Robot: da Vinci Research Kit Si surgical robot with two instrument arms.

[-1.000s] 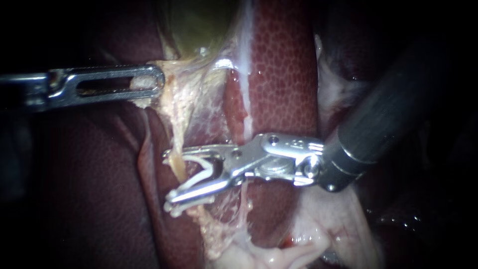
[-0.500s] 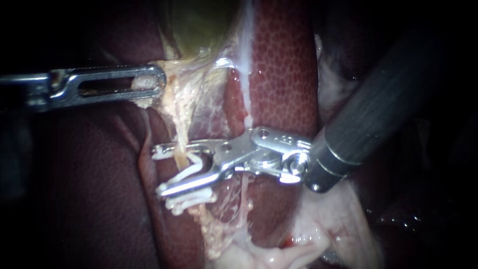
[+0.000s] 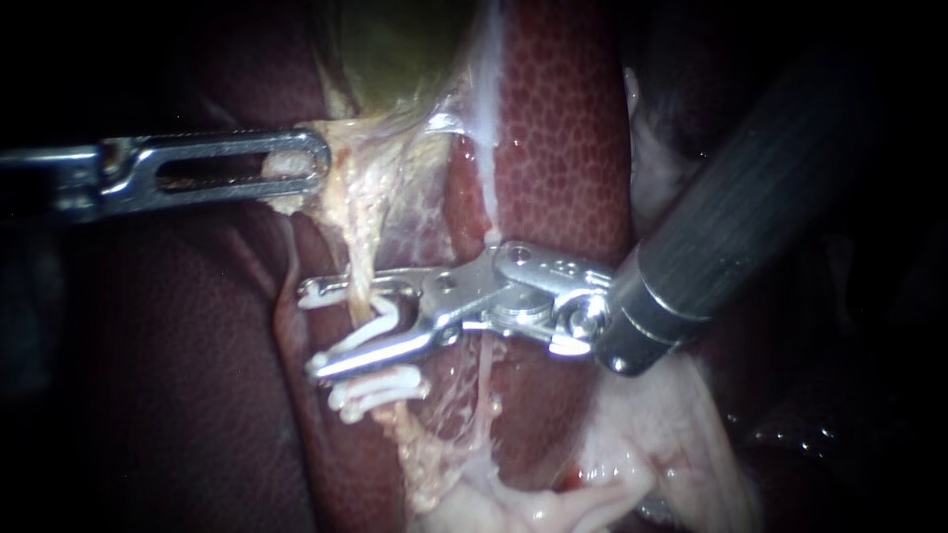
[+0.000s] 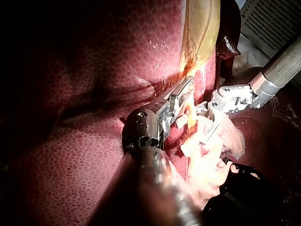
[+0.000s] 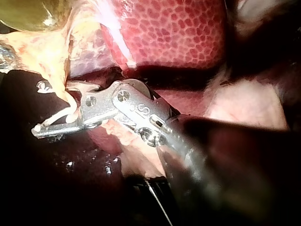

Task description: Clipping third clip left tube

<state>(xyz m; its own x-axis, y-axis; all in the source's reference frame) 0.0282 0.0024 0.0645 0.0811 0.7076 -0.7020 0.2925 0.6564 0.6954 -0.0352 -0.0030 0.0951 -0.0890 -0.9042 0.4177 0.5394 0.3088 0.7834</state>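
**Q:** What is shown, and where is the tube to be clipped?

**A:** The pale yellowish, cord-like left tube [image 3: 355, 271] is seen running from the greenish gallbladder [image 3: 395, 49] down across the dark red, mottled liver [image 3: 563, 128]. It is drawn taut by the slotted steel left instrument [image 3: 314, 163], whose claw is closed on the pale tissue [image 3: 286, 200] at the gallbladder's base. The silver, hinged right instrument [image 3: 314, 331] is laid across the tube. Its claw stands part-open and carries the white V-shaped clip [image 3: 387, 321], and the tube lies between that clip's legs. Two closed white clips [image 3: 380, 390] are seen on the tube just beyond the claw, on the side away from the gallbladder.

**Q:** How is the step best done?

**A:** The tube should be seated deep in the crook of the V before the claw is squeezed, with both clip tips seen past its far side. The clip is best kept square to the tube and just apart from the closed clips, so that none is overlapped. Traction is best held steady, since so thin a strand is judged likely to tear.
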